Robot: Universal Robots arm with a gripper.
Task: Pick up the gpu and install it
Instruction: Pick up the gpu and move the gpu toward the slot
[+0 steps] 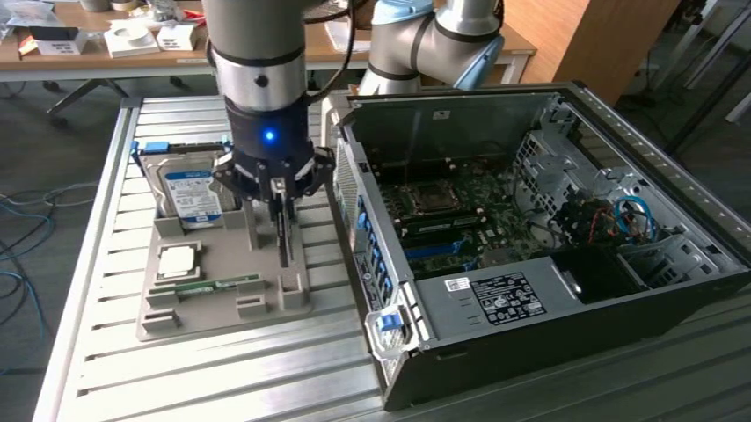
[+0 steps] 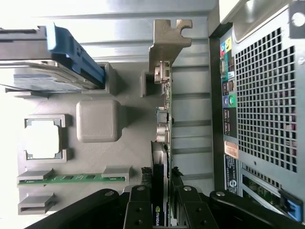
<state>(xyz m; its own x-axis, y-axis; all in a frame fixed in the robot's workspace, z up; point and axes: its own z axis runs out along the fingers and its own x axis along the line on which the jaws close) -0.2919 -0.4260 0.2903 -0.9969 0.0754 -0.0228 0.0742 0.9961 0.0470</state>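
Gpu, black card with silver bracket, on edge at the grey holder on the bench, just beside the case. It stands upright, probably to leave its top edge graspable. Tool pinches that edge, fingers flanking the card.
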